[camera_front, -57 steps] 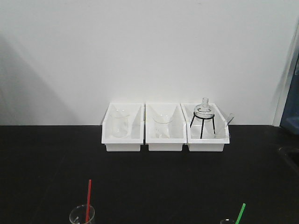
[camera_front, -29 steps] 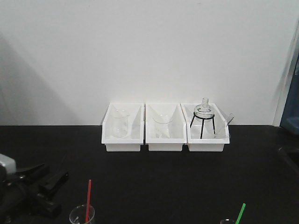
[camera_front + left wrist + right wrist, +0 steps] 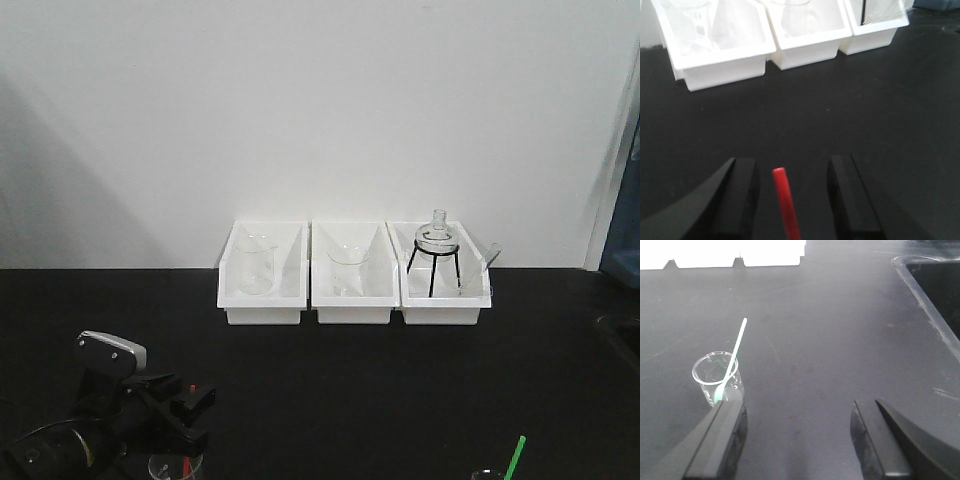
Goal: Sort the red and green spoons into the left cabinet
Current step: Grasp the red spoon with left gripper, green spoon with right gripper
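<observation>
The red spoon (image 3: 784, 202) stands in a clear cup (image 3: 172, 466), its handle tip rising between the two fingers of my left gripper (image 3: 791, 162), which is open and not touching it. In the front view the left gripper (image 3: 187, 404) hides most of that handle; only a red speck (image 3: 192, 388) shows. The green spoon (image 3: 514, 458) leans in another clear cup (image 3: 717, 377) with its green bowl (image 3: 719, 395) at the bottom. My right gripper (image 3: 797, 410) is open and empty, with the cup just beyond its left finger (image 3: 722, 440). The left cabinet is the left white bin at the back.
Three white bins (image 3: 261, 300) with glassware stand in a row at the back of the black table (image 3: 400, 380), against the wall. The right one holds a flask on a black tripod (image 3: 434, 262). A sunken sink edge (image 3: 927, 287) runs along the right.
My left arm has come in from the lower left and moved right to the red spoon, now covering most of its handle. The green spoon has not moved.
</observation>
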